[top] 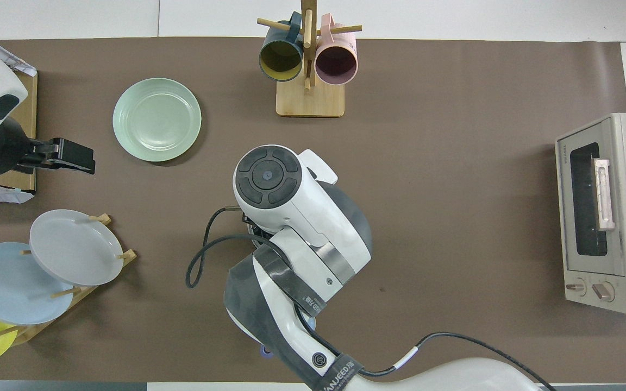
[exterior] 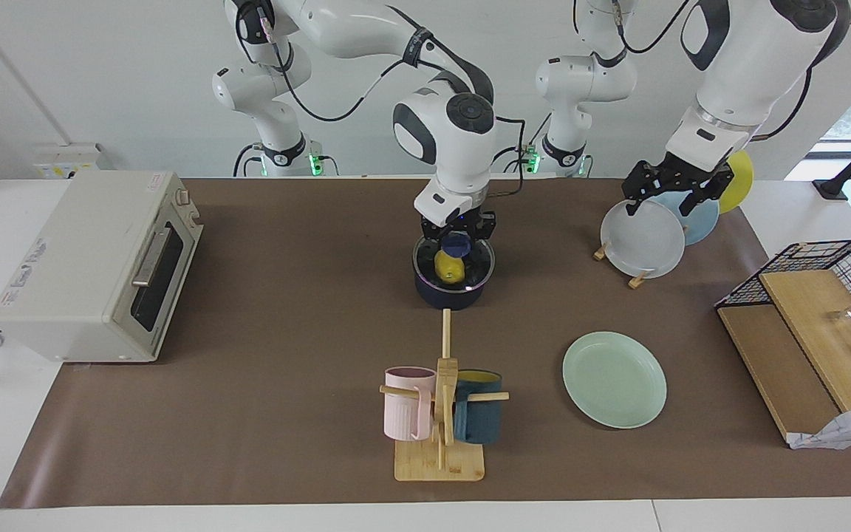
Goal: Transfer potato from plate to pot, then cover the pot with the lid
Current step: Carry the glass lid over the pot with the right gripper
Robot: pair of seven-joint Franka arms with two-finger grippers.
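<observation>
Lid [exterior: 454, 260] placement is finishing near the table's middle, where the right gripper [exterior: 456, 235] is clasping the blue knob with the glass sitting over the potato [exterior: 450, 267] in the pot [exterior: 449, 294], so it should be seating the rim level before letting go, while the left gripper [exterior: 675, 194] is waiting, fingers spread, above the table between the plate rack [exterior: 640, 278] and the emptied plate [exterior: 614, 379], which is lying toward the edge away from the robots.
</observation>
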